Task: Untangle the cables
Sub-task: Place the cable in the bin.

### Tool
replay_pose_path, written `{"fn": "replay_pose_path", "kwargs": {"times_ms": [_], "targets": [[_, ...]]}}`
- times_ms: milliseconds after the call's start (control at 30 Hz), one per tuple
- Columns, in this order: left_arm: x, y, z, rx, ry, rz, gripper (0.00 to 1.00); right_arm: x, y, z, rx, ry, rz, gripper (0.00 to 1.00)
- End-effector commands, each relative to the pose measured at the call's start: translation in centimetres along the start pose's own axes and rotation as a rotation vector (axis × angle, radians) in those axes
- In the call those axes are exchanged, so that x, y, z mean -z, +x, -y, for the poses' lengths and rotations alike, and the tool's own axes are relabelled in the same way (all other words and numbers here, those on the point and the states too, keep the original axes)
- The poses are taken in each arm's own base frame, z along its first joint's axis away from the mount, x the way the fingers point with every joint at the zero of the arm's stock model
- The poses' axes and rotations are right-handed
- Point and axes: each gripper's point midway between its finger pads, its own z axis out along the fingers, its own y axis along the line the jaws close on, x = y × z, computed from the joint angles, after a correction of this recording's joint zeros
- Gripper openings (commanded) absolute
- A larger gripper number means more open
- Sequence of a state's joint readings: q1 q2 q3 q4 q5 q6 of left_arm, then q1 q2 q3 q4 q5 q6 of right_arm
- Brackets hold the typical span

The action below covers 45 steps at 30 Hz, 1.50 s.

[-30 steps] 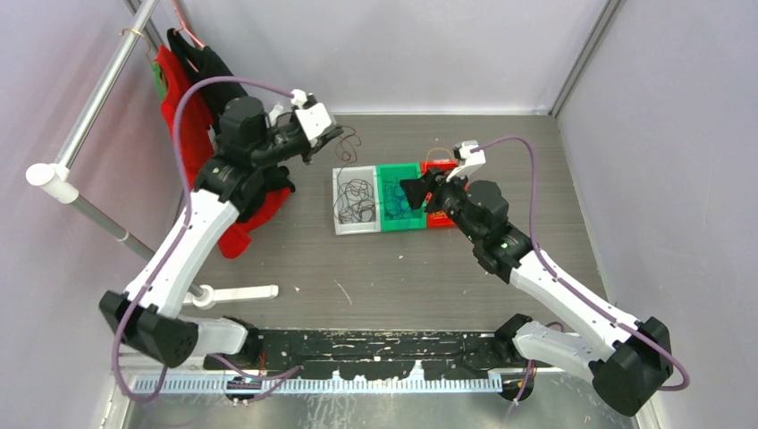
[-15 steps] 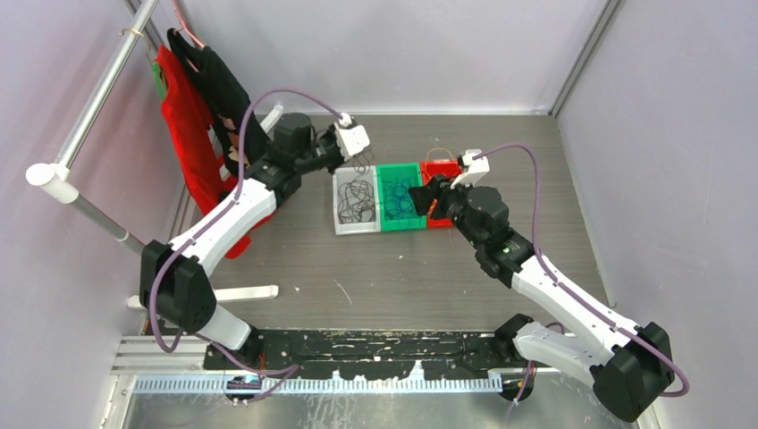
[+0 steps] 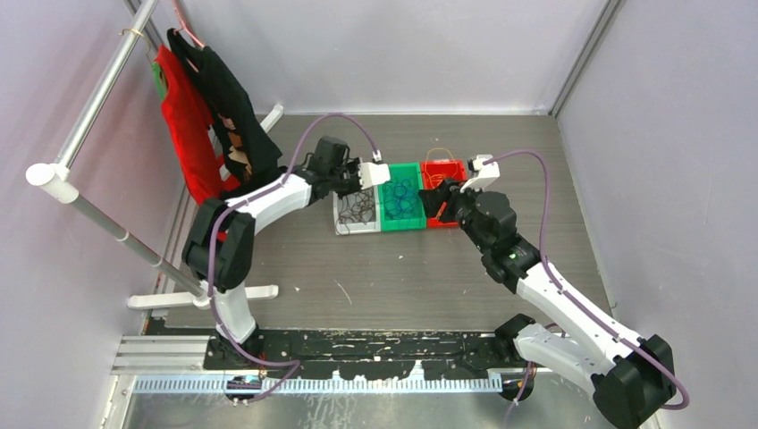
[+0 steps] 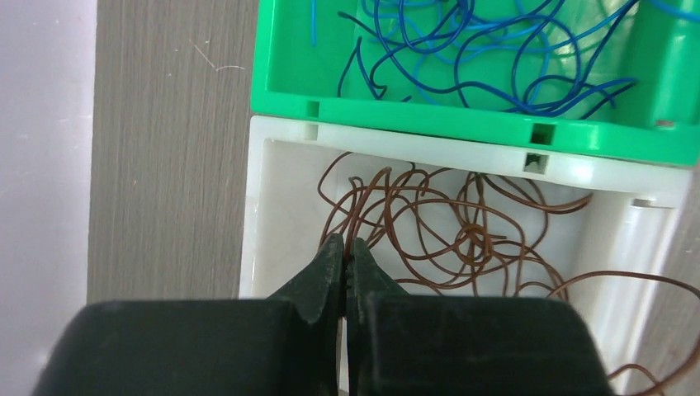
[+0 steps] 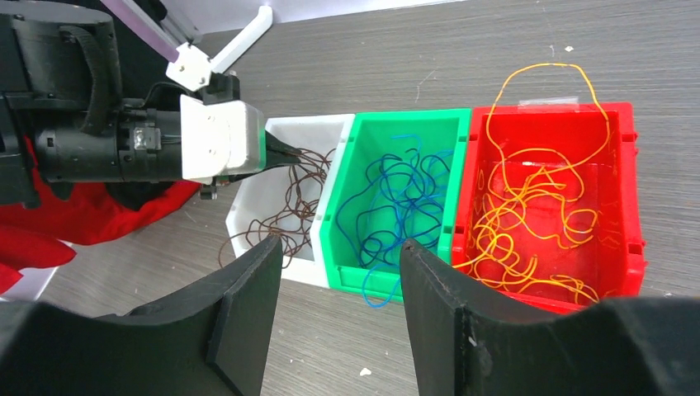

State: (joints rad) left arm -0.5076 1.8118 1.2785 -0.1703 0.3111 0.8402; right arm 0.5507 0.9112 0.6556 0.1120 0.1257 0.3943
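Note:
Three bins stand side by side. The white bin (image 3: 344,223) holds brown cables (image 3: 359,206), the green bin (image 3: 400,222) holds blue cables (image 3: 402,197), and the red bin (image 3: 444,221) holds yellow-orange cables (image 3: 440,170). My left gripper (image 3: 359,181) reaches low into the white bin. In the left wrist view it (image 4: 344,243) is shut, with a brown cable (image 4: 462,239) pinched at its tips. My right gripper (image 3: 435,198) hovers at the near side of the green and red bins. In the right wrist view it (image 5: 341,247) is open and empty.
A clothes rack (image 3: 89,98) with red and black garments (image 3: 192,116) stands at the left, its white foot (image 3: 241,293) on the table. One brown strand (image 4: 660,285) hangs over the white bin's edge. A yellow loop (image 5: 541,78) sticks out behind the red bin.
My left arm has swung right from near the garments and brought its gripper with the brown strand down into the white bin. My right gripper has drawn back slightly to the right.

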Motion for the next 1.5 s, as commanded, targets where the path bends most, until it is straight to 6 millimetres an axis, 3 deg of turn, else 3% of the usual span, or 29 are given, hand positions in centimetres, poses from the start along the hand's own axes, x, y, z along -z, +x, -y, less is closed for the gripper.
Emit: {"fn": "replay_pose_path", "kwargs": {"times_ms": [0,167,267,300,400,633,700,767,800,833,1000,1067,1100,1167,1233,1467], "targets": [[-0.4,0.0,-1.5,-0.098,0.000,-0.038,0.00,0.3,-1.9,0.3,-0.006,0.009,0.064,0.59],[-0.5,1.2,-0.7,-0.094,0.051,-0.096,0.03,0.2,-2.2,0.1,-0.010,0.005,0.057,0.59],[0.6,0.9,-0.7,-0.070,0.082,-0.123,0.33,0.2,-2.5,0.0,-0.014,0.006,0.047,0.59],[1.2,0.8,-1.0,-0.054,0.082,-0.130,0.47,0.2,-2.6,-0.1,-0.014,0.006,0.043,0.59],[3.2,-0.4,-1.9,-0.010,0.106,-0.141,0.71,0.2,-2.7,-0.5,-0.016,-0.008,0.023,0.59],[9.8,-5.1,-5.0,0.150,0.120,-0.106,0.89,0.0,-2.3,-0.9,-0.015,-0.008,-0.049,0.63],[12.0,-5.7,-4.2,0.213,0.148,-0.117,0.98,0.0,-2.4,-0.7,-0.012,0.009,-0.054,0.68],[13.5,-5.6,-3.3,0.307,0.155,-0.144,1.00,0.1,-3.1,0.2,-0.012,0.063,-0.027,0.82],[14.0,-5.3,-2.6,0.387,0.151,-0.166,1.00,0.2,-3.5,1.0,-0.012,0.107,-0.009,0.97],[14.5,-4.7,-2.0,0.454,0.145,-0.189,0.99,0.4,-3.9,2.1,-0.017,0.163,0.009,1.00],[16.5,-0.3,0.2,0.744,0.060,-0.213,0.99,2.0,-5.0,9.2,-0.068,0.494,0.106,1.00],[17.9,1.4,0.0,0.807,-0.044,-0.145,0.99,3.4,-5.3,12.1,-0.090,0.612,0.163,1.00],[17.9,3.2,0.8,0.849,-0.077,-0.138,0.99,4.3,-5.3,13.5,-0.103,0.668,0.191,1.00],[18.6,5.4,0.5,0.905,-0.183,-0.078,0.99,6.4,-5.3,16.7,-0.135,0.804,0.252,1.00],[18.8,7.3,-0.2,0.930,-0.289,-0.012,0.99,8.1,-4.6,19.6,-0.150,0.911,0.288,1.00],[16.7,12.6,1.6,0.974,-0.478,0.061,0.99,12.8,-0.3,27.9,-0.027,1.277,0.310,1.00]]}}
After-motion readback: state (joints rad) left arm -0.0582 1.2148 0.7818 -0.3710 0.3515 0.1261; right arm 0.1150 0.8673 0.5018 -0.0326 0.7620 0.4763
